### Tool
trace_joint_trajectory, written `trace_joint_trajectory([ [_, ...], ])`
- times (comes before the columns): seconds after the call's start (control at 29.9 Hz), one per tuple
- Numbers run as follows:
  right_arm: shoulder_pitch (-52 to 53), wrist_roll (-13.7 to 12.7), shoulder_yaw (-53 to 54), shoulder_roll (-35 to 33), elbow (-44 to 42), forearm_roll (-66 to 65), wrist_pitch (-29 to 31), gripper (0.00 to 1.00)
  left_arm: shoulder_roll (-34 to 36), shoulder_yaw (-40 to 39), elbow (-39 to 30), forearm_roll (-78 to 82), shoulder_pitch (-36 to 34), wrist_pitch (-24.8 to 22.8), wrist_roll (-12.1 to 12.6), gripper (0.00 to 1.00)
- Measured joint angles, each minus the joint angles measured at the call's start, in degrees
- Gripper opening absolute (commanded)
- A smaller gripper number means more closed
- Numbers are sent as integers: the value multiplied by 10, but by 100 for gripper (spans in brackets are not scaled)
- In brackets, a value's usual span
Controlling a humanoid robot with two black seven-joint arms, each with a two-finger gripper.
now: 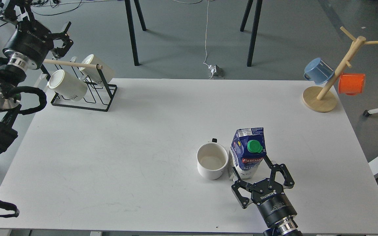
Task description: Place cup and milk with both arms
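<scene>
The white cup stands upright on the white table, front right of centre, with its dark handle pointing away from me; its side is visible from above. The blue and white milk carton, with a green cap and a red Pascual label, stands just right of the cup, almost touching it. My right gripper is open, with its fingers on either side of the carton's lower part. My left gripper is open and empty, raised at the far left beside the mug rack.
A black wire rack with a wooden bar holds two cream mugs at the back left corner. A wooden mug tree with a blue cup and an orange cup stands at the back right.
</scene>
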Motion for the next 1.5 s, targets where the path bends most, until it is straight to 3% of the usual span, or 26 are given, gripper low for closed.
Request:
trace_joint_trajectory([
  [0.23, -53, -1, 15, -61, 25, 0, 0, 98, 0, 0, 0, -1, 0, 0, 0, 100],
  [0.4, -85, -1, 35, -161, 45, -1, 0, 98, 1, -3, 0, -2, 0, 0, 0, 100],
  [0.8, -102, -3, 230, -322, 64, -1, 0, 98, -4, -7, 6, -21, 3, 0, -1, 100],
  [1.1, 84, -5, 243, -372, 25, -2, 0, 98, -7, -15, 23, -39, -1, 0, 0, 100],
  [1.37, 328, 0, 161, -361, -154, -1, 0, 99, -27, -13, 72, -40, -31, 0, 2, 100],
  [1.5, 423, 0, 144, -300, -243, -1, 0, 99, -44, -12, 90, -40, -45, 0, 2, 100],
])
